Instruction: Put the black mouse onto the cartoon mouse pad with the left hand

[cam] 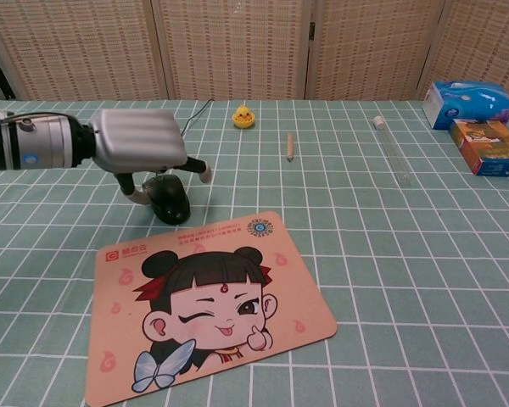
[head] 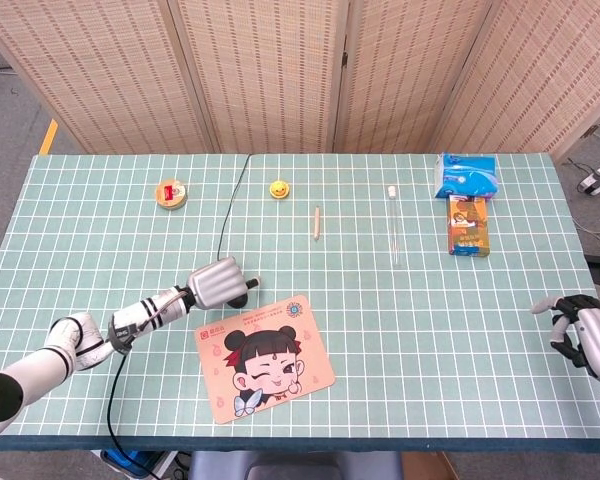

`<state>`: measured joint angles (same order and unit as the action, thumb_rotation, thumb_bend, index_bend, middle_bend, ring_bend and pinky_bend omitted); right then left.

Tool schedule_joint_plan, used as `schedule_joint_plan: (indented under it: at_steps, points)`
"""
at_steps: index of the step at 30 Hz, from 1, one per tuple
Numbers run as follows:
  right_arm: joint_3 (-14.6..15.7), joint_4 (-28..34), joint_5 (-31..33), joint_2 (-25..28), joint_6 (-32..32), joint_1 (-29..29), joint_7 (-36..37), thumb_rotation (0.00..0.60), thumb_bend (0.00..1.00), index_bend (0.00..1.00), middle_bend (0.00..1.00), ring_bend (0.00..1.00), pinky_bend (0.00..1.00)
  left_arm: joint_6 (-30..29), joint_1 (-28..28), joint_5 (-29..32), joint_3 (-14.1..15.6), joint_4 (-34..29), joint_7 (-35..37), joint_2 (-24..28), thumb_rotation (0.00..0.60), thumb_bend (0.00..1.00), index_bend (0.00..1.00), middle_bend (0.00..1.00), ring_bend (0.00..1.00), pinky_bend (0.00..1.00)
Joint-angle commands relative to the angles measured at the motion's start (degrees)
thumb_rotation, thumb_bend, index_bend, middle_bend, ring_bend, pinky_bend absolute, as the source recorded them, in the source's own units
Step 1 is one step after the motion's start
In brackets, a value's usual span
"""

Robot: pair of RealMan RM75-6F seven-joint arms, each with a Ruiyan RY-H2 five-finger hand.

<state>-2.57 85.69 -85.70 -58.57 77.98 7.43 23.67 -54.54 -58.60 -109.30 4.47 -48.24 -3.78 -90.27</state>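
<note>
The black mouse (cam: 170,202) lies on the green table just beyond the far left corner of the cartoon mouse pad (cam: 212,305). My left hand (cam: 141,142) hovers low over it, with a thumb on the mouse's left side and a finger reaching past its right; no grip shows. In the head view the left hand (head: 217,283) covers most of the mouse (head: 240,297), above the pad (head: 266,357). My right hand (head: 587,335) rests at the table's right edge, holding nothing.
The mouse cable (head: 230,205) runs to the table's back edge. Along the back lie a round tin (head: 171,193), a yellow duck (head: 278,188), a pencil (head: 317,222), a glass tube (head: 393,232), a blue tissue pack (head: 466,174) and an orange box (head: 468,224).
</note>
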Motion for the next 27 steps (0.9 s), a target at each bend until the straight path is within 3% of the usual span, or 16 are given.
schedule_joint_plan:
  at_steps: [1,11,27]
  points:
    - [-0.03,-0.1,0.09,0.0,-0.19,0.07,0.16,0.6,0.45,0.42,0.34,0.34,0.26,0.31,-0.22,0.45,0.33,0.19,-0.16,-0.35,0.6,0.04,0.32,1.0,1.0,1.0]
    - [-0.16,-0.37,0.18,0.21,0.12,-0.15,1.02,0.6,0.45,0.42,0.34,0.34,0.27,2.59,-0.99,2.46,0.93,0.36,-2.55,-1.31,0.6,0.04,0.35,1.0,1.0,1.0]
    - [-0.16,-0.52,0.15,0.23,-0.13,-0.1,1.37,0.6,0.45,0.42,0.34,0.34,0.27,4.69,-0.73,6.29,0.63,-1.15,-7.01,-1.38,0.6,0.04,0.54,1.0,1.0,1.0]
